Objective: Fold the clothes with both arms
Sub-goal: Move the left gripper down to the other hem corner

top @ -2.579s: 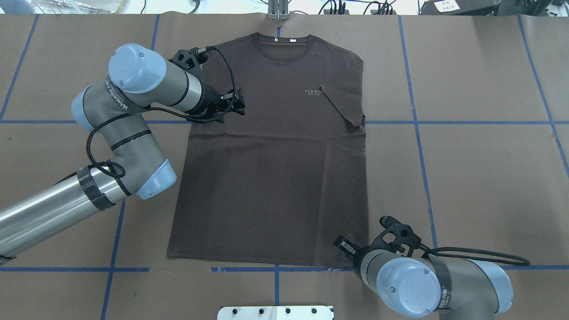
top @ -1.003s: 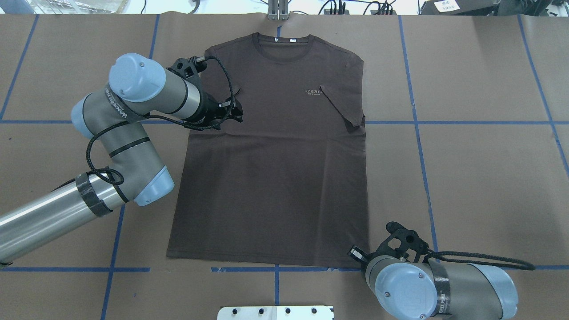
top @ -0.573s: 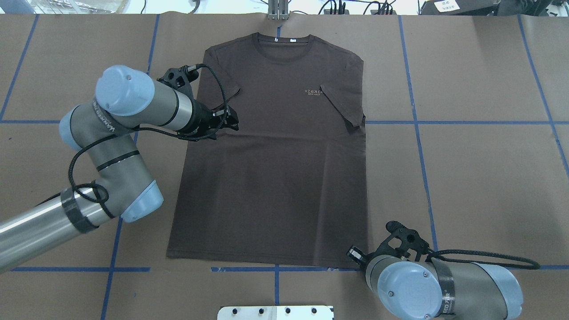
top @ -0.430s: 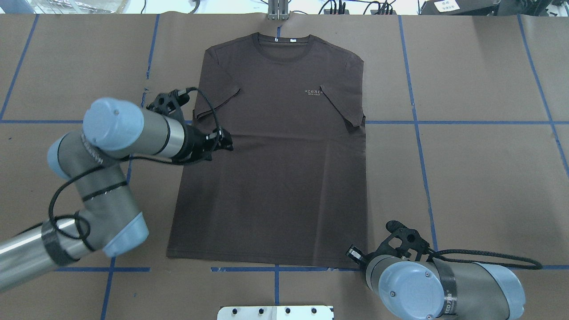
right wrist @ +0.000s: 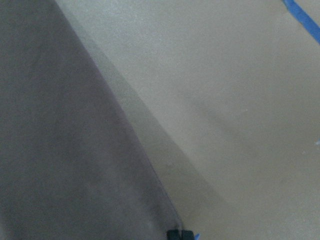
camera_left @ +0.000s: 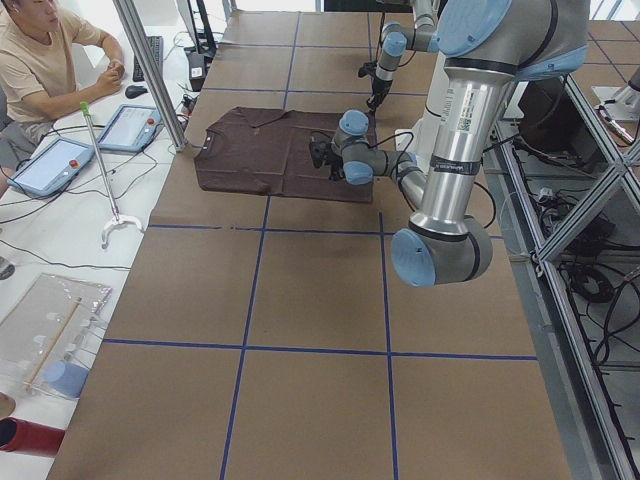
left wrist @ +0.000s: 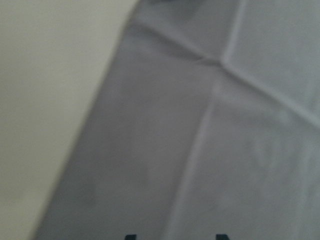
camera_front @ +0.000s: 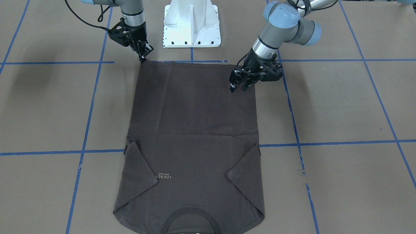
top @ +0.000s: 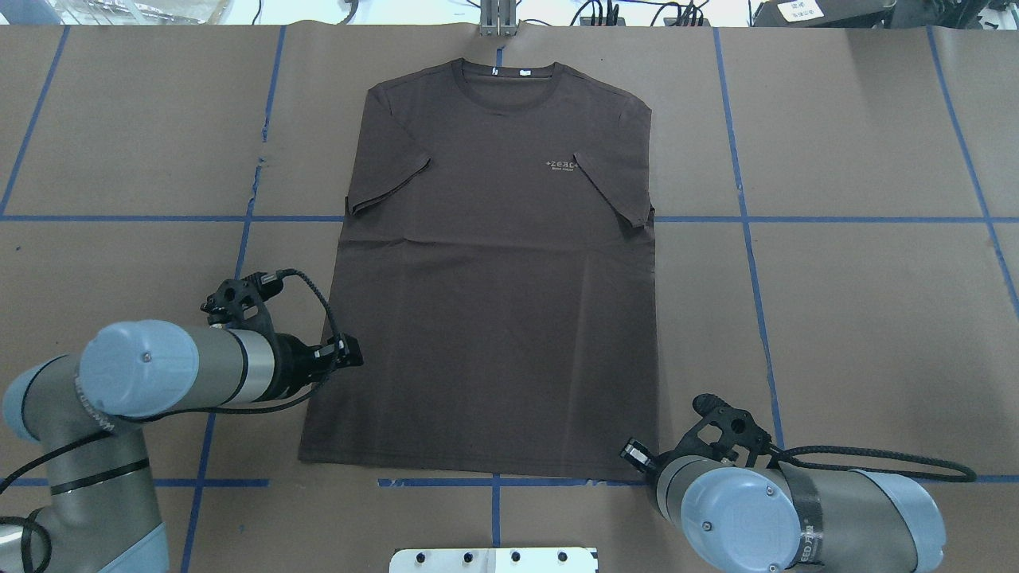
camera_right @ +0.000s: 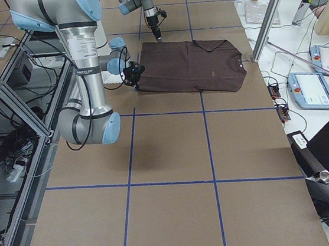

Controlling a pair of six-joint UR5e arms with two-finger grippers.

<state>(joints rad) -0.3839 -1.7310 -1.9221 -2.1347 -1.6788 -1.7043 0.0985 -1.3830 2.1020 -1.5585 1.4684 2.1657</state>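
The dark brown T-shirt (top: 493, 302) (camera_front: 195, 123) lies flat and face up on the brown table cover, collar far from the robot, with both sleeves folded in over the chest. My left gripper (top: 354, 354) (camera_front: 238, 86) hovers open over the shirt's left side edge, a little short of the hem. In the left wrist view grey fabric (left wrist: 200, 125) fills most of the frame and two dark fingertips (left wrist: 131, 236) stand apart at the bottom. My right gripper (camera_front: 143, 58) is pinched shut at the hem's right corner. The right wrist view has that corner (right wrist: 60, 150) ending at the closed tips.
The white pedestal base (camera_front: 191, 29) stands just behind the hem. Blue tape lines (top: 796, 219) grid the table cover. A seated person (camera_left: 40, 60) and tablets (camera_left: 45, 165) are past the table's far edge. Bare cover stretches left and right of the shirt.
My left arm has drawn away from the folded-in left sleeve and swung back toward the robot along the shirt's left edge, down near the hem. The right arm has barely shifted.
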